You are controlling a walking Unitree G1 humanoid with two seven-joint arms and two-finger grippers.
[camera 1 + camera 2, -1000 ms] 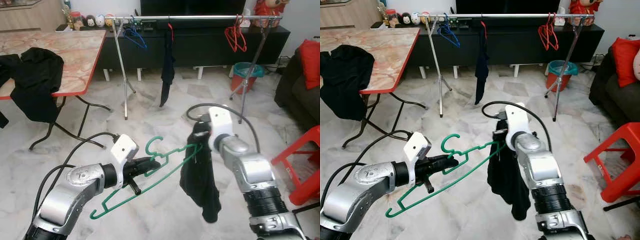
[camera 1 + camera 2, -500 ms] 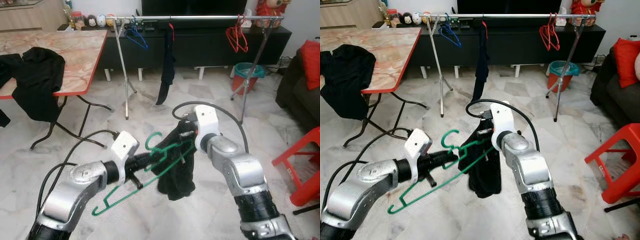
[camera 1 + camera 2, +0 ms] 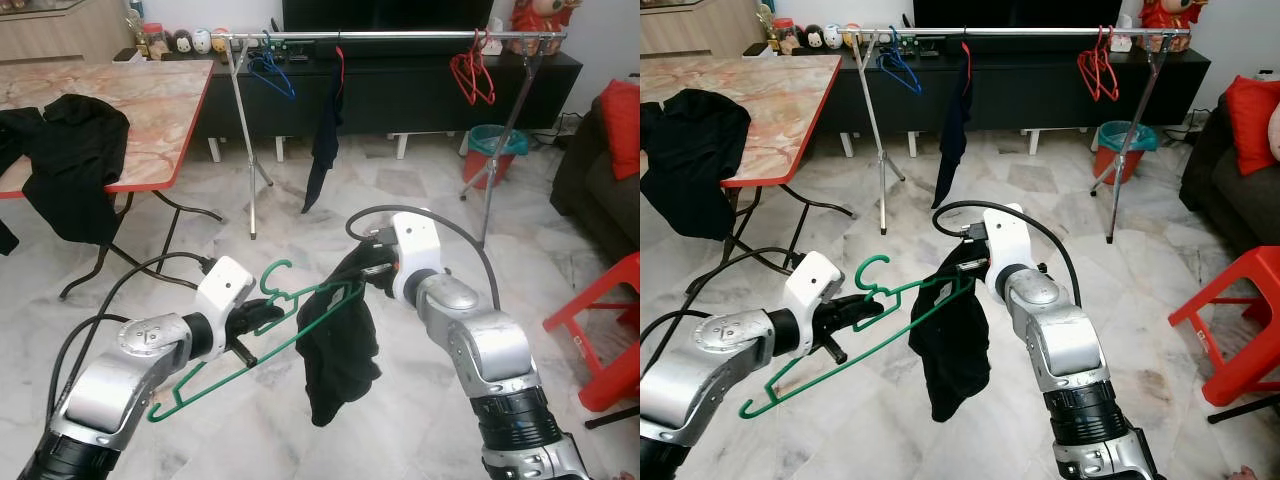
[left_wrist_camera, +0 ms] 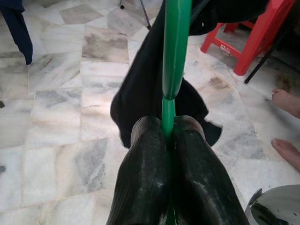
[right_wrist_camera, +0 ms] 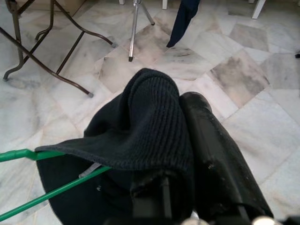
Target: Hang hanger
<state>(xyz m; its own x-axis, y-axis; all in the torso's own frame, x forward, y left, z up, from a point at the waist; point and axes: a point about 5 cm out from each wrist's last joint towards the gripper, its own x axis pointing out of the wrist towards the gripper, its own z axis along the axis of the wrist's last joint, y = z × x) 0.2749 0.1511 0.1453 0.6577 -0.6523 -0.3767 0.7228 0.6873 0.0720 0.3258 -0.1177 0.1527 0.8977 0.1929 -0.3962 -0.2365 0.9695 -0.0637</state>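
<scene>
The green hanger (image 3: 262,335) is held in the air above the marble floor (image 3: 400,200), tilted, with its hook (image 3: 277,275) pointing up. The left pincer (image 4: 165,136) is closed tight on the hanger's thin bar, both black fingers (image 4: 145,168) pressed against it. A black garment (image 3: 335,345) is draped over the far end of the hanger and hangs down from it. The right pincer (image 5: 185,140) is closed on the upper fold of this garment, which is wrapped over one finger. Behind, a metal clothes rail (image 3: 400,35) is seen standing on thin legs in front of a dark TV cabinet (image 3: 420,85). On the rail are counted one blue hanger (image 3: 272,72), one dark garment (image 3: 322,140) on a red hanger, and a bunch of red hangers (image 3: 472,72). At the left, a tabletop (image 3: 140,100) with a red edge carries another black cloth (image 3: 75,165). At the right a red plastic stool (image 3: 605,320) is seen.
</scene>
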